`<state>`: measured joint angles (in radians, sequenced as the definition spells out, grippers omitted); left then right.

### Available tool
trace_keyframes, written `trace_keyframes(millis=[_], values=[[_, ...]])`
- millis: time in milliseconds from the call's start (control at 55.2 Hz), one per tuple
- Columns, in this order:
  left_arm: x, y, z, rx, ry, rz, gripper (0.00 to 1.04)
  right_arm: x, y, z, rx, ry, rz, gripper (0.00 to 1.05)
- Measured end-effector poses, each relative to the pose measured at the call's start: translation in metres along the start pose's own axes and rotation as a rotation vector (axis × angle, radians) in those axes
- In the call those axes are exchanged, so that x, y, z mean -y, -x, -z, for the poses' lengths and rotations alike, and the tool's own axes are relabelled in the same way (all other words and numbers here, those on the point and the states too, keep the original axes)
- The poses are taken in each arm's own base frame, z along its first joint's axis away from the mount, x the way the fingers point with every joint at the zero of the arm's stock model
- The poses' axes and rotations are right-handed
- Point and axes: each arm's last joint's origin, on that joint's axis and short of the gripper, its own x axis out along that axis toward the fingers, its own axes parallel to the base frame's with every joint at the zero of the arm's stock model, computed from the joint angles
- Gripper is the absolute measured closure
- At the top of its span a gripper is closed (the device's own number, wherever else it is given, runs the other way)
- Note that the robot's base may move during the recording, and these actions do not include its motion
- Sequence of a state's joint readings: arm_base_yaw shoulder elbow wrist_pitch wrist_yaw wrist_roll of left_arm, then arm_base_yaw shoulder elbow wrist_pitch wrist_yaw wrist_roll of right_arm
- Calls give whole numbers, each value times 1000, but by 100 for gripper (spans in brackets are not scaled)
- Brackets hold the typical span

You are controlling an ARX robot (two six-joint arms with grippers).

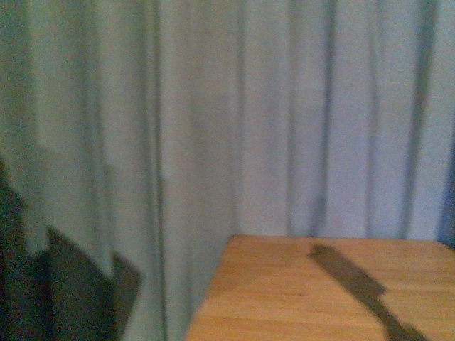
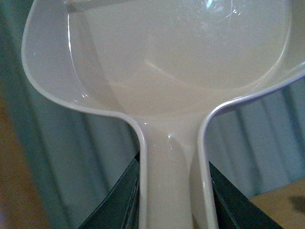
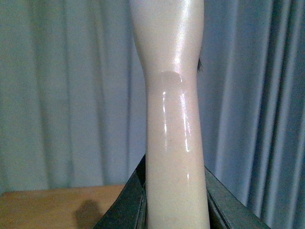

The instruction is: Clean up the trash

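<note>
Front view: a pale curtain (image 1: 213, 106) fills most of the frame, and the corner of a wooden table (image 1: 306, 298) sits below it. A long dark shadow (image 1: 355, 284) lies across the tabletop. Neither arm shows here, and no trash is on the visible part of the table.

Left wrist view: the left gripper (image 2: 174, 200) is closed around the narrow neck of a cream plastic dustpan (image 2: 181, 62), with its dark jaws pressed to either side. The pan is empty and held up in front of the curtain, above the table's edge.

Right wrist view: the right gripper (image 3: 175, 200) clamps a glossy cream handle (image 3: 171, 119), probably a brush's, though the head is cut off at the frame edge. It stands upright above the table corner.

The tissue wad appears in none of the three views, so its place relative to the table cannot be told. The risk from here is working blind. With both tools raised and the cameras facing the curtain, a descent could hit the table edge or push the light wad away rather than into the pan.
</note>
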<state>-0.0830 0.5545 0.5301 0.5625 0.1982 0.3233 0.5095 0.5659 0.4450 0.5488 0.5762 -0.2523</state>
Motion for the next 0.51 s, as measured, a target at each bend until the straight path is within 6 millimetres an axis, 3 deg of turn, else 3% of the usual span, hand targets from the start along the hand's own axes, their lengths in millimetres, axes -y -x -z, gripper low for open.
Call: trace_keyframes(millis=[507], values=[[0,1,0,-1,0,-3,78,-2,0,3,-10,13,-14,85]])
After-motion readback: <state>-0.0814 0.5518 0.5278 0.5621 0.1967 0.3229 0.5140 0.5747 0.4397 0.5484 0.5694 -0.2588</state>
